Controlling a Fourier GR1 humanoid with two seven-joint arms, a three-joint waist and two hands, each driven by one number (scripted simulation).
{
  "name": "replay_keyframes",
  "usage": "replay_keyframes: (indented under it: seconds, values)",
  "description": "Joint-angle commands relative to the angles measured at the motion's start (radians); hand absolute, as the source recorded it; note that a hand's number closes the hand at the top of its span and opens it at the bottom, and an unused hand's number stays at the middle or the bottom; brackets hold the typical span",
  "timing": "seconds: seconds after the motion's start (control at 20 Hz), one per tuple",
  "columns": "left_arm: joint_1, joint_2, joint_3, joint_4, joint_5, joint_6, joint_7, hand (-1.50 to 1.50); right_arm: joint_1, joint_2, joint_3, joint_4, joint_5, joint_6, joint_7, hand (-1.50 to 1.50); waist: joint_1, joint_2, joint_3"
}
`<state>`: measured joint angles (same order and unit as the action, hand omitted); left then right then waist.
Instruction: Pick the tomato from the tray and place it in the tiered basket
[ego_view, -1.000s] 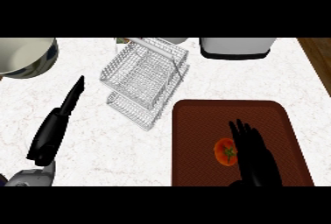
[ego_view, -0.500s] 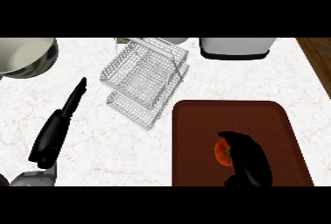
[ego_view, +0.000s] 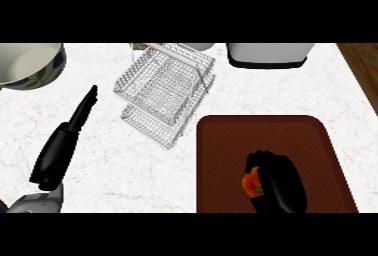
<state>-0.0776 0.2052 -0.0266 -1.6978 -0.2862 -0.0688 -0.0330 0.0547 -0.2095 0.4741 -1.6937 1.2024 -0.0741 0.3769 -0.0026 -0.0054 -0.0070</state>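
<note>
A red tomato (ego_view: 252, 181) lies on the dark brown tray (ego_view: 244, 135) at the lower right, mostly hidden. My right hand (ego_view: 277, 181) covers it from above and the right, its fingers curled over the tomato's top. Only a sliver of the tomato's left side shows. The wire tiered basket (ego_view: 166, 85) stands at the top centre, to the upper left of the tray, with nothing in it. My left hand (ego_view: 63, 145) rests at the left on the white counter, its fingers straight and pointing up toward the basket.
A large bowl (ego_view: 26, 65) sits at the top left corner. A white appliance with a dark base (ego_view: 267, 54) stands at the top right, behind the tray. The counter's wooden edge (ego_view: 362, 60) runs along the far right.
My right hand has gone from straight fingers beside the tomato to fingers curled over it, hiding most of it. The left hand has not moved.
</note>
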Motion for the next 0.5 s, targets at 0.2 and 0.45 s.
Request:
replay_keyframes:
  seconds: [0.2,0.45]
  values:
    - [-0.011,-0.006,0.01,-0.001,-0.028,0.01,0.019,0.0,0.031,-0.048,-0.126,-0.179,0.01,0.092,0.104,1.5,-0.007,0.004,0.006]
    - [-0.013,-0.006,0.023,0.006,-0.016,0.013,-0.005,0.0,0.094,-0.055,-0.318,-0.152,-0.009,0.18,0.306,1.5,-0.019,0.004,0.006]
